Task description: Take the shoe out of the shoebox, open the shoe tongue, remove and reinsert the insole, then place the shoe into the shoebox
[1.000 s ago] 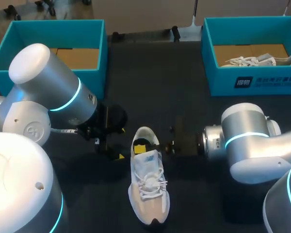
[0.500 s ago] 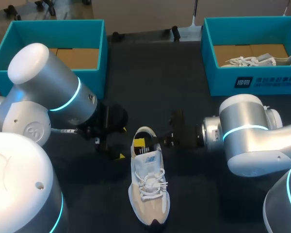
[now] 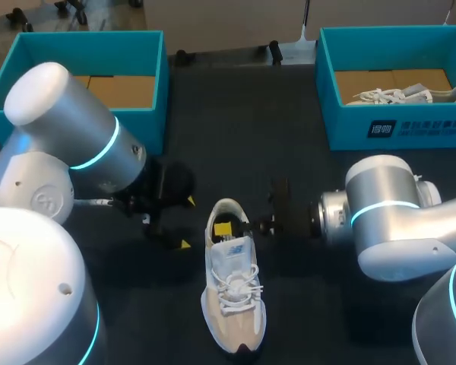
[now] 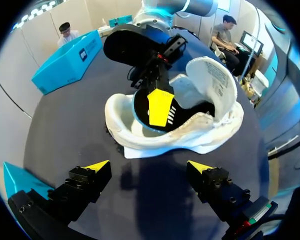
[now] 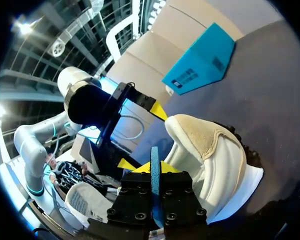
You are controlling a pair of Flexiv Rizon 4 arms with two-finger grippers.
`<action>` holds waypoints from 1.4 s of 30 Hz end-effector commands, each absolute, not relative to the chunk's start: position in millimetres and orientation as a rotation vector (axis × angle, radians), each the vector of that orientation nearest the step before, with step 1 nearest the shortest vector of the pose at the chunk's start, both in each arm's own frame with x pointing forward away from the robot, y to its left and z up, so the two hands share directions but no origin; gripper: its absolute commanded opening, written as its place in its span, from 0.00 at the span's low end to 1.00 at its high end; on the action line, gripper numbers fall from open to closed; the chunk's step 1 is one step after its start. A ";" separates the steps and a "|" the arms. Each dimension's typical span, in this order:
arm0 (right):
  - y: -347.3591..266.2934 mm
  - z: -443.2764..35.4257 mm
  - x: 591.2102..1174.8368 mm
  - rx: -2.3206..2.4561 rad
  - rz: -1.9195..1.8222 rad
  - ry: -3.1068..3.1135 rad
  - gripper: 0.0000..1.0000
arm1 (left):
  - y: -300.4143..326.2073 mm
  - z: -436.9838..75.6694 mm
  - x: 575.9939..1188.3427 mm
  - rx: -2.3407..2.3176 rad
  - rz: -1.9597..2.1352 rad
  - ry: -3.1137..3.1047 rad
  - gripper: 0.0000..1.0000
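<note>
White shoe [image 3: 232, 285] upright on the dark table [image 3: 235, 114], lower centre, outside the teal shoebox [image 3: 399, 125] at upper right. Right gripper [image 3: 229, 227] in the heel opening, fingers pinched on the blue-edged insole [image 5: 154, 165]. Left gripper [image 3: 187, 222] spread wide, empty, just left of the heel.

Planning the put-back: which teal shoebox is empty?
The far-left shoebox: only its brown cardboard floor shows. The far-right shoebox holds a white shoe.

The sneaker [image 3: 232, 289] is matt white woven cloth with rough, suede-like beige panels; the bench [image 3: 235, 114] has a dark, matt surface.
</note>
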State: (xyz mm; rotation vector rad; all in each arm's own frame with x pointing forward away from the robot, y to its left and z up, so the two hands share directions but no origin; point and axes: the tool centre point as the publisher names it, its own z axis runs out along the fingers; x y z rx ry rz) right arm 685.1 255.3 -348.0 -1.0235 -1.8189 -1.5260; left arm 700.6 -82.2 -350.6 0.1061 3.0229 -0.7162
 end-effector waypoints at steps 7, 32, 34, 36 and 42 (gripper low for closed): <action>252.7 -337.4 688.5 -0.994 -1.478 -1.861 0.53 | -54.2 -332.8 702.0 0.160 -0.659 3.042 1.00; 254.5 -316.3 678.7 -1.021 -1.365 -1.990 1.00 | -27.9 -324.5 708.8 0.115 -0.606 3.006 1.00; 253.9 -316.0 678.0 -1.033 -1.360 -1.994 1.00 | -27.6 -324.5 709.8 0.116 -0.606 3.003 1.00; 251.0 -315.5 677.4 -1.049 -1.357 -1.998 1.00 | -27.6 -324.7 710.9 0.117 -0.605 3.003 1.00; 240.8 -311.8 681.4 -1.077 -1.347 -2.012 1.00 | -24.5 -321.9 713.3 0.151 -0.598 3.013 1.00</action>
